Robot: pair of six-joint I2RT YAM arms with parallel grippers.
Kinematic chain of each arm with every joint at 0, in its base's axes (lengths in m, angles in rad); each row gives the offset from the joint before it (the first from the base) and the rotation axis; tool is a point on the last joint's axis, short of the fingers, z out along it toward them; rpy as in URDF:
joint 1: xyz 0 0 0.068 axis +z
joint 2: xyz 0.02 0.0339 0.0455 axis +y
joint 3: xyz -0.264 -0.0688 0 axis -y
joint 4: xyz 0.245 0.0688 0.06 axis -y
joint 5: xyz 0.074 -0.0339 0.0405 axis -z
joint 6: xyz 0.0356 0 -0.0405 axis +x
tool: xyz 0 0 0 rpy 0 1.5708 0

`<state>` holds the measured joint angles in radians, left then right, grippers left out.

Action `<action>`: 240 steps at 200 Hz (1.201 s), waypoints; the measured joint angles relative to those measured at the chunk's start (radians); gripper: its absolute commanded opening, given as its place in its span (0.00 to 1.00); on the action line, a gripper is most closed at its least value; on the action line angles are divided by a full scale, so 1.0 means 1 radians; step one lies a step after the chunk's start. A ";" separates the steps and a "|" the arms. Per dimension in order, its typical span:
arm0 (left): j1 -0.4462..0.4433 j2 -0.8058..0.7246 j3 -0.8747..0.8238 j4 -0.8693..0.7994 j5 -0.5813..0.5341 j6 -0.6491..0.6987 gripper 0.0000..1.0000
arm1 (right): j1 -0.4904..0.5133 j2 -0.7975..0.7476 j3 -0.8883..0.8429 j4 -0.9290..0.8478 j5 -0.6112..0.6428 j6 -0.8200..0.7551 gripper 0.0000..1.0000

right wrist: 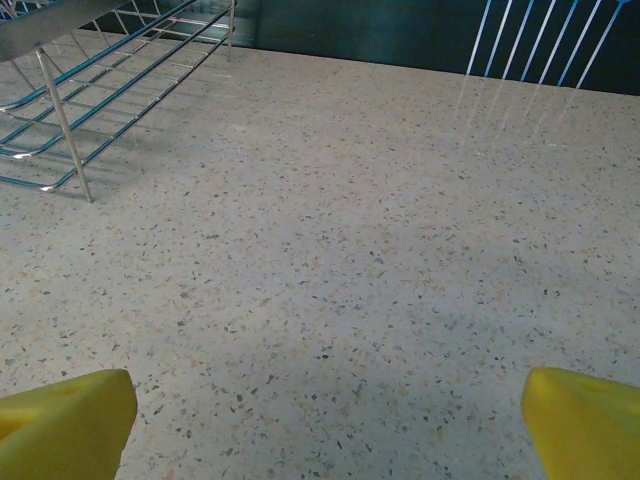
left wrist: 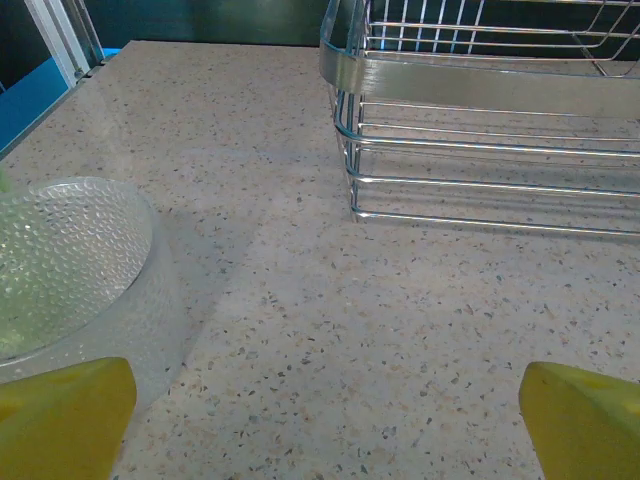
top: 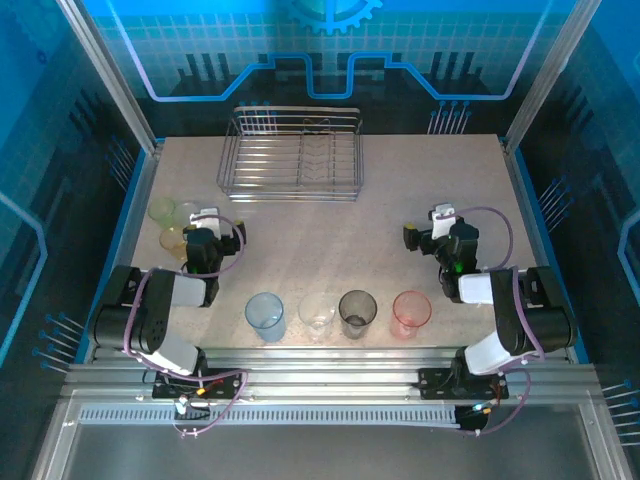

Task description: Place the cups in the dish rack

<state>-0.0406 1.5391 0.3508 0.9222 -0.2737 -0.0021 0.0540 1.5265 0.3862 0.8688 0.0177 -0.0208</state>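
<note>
The silver wire dish rack point(top: 292, 153) stands at the back centre of the table with nothing in it; its corner point(left wrist: 480, 120) shows in the left wrist view and an edge point(right wrist: 90, 90) in the right wrist view. Along the front stand the pale blue cup point(top: 265, 314), clear cup point(top: 316, 313), smoky grey cup point(top: 357, 311) and pink cup point(top: 411, 313). Three cups point(top: 172, 225), green, clear and amber, sit at the left, one point(left wrist: 60, 270) close beside my left gripper point(top: 208, 222), which is open over bare table. My right gripper point(top: 438, 222) is open too, nothing between its yellow fingertips point(right wrist: 70, 420).
Raised blue-edged frame rails point(top: 135, 190) border the speckled table point(top: 320, 240) on both sides. The arm bases point(top: 160, 320) sit at the near edge beside the row of cups.
</note>
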 measured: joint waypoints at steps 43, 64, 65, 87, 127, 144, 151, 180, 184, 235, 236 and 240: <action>0.000 0.000 0.000 0.000 0.000 0.000 1.00 | 0.000 0.000 0.000 0.000 0.000 0.000 1.00; 0.005 0.000 0.000 0.000 0.014 0.000 0.99 | 0.000 0.000 0.000 -0.004 0.010 0.003 1.00; 0.006 0.000 0.000 0.000 0.016 0.000 0.99 | -0.001 0.000 0.000 -0.004 0.011 0.005 1.00; 0.017 0.000 0.000 0.000 0.043 0.000 1.00 | -0.001 0.000 0.000 -0.004 0.034 0.013 1.00; 0.018 0.000 0.001 -0.002 0.062 0.000 0.99 | -0.001 0.000 0.000 -0.004 0.054 0.020 1.00; 0.018 0.000 0.002 -0.004 0.062 0.000 0.99 | -0.001 0.000 0.000 -0.004 0.055 0.020 1.00; 0.018 0.000 0.004 -0.006 0.062 0.000 0.99 | -0.001 0.000 0.000 -0.004 0.061 0.020 1.00; -0.023 -0.058 0.061 -0.157 0.021 0.005 0.99 | 0.040 -0.094 -0.003 -0.081 0.173 0.019 0.98; -0.032 -0.077 0.071 -0.180 0.008 0.005 0.99 | 0.051 -0.129 -0.003 -0.101 0.192 0.019 0.97; -0.086 -0.420 0.353 -0.625 -0.197 -0.106 0.99 | 0.092 -0.377 0.358 -0.581 0.215 0.252 0.85; -0.086 -0.427 0.365 -0.640 -0.203 -0.109 0.99 | 0.092 -0.377 0.367 -0.589 0.214 0.257 0.85; -0.086 -0.446 0.389 -0.673 -0.211 -0.126 0.99 | 0.093 -0.372 0.404 -0.620 0.205 0.277 0.85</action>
<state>-0.1265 1.0931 0.7395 0.2497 -0.4850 -0.1276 0.1474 1.1549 0.7902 0.2493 0.2230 0.2558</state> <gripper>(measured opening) 0.994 0.856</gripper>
